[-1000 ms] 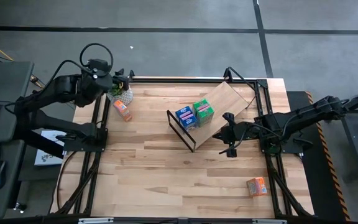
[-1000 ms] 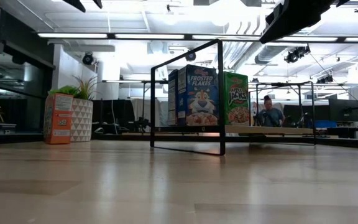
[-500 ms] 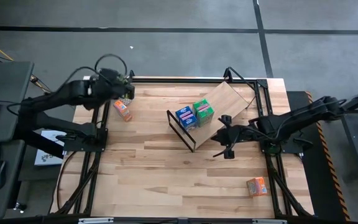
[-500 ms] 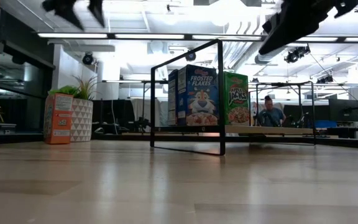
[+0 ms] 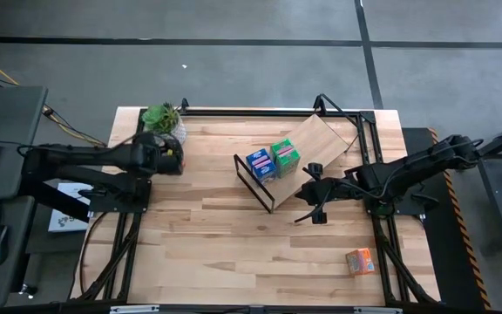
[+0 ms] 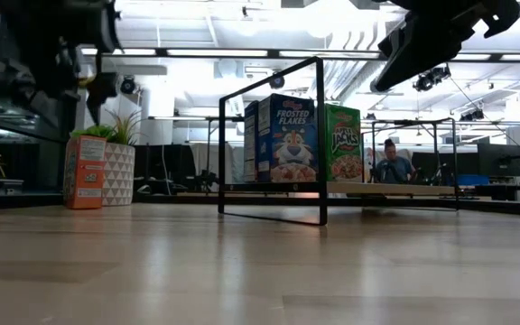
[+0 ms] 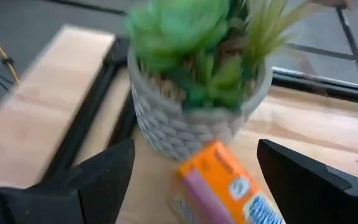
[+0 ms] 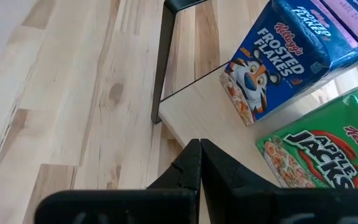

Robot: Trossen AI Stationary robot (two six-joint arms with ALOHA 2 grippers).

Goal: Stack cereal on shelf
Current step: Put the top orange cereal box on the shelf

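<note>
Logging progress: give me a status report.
Left gripper open over orange box beside plant. Right gripper shut near shelf. Second orange box waits.

Two cereal boxes (image 5: 273, 160) side by side on shelf (image 5: 321, 138), plant (image 5: 165, 120) far left

From above, your left gripper (image 5: 166, 157) blurred and covered the orange box (image 7: 229, 186) beside the plant (image 5: 163, 117). In the left wrist view that box ran off the frame's edge, its print unreadable. The right wrist view cropped the green box (image 8: 328, 152) and blue box (image 8: 284, 59). The far orange box (image 5: 360, 260) was too small to read.
</note>
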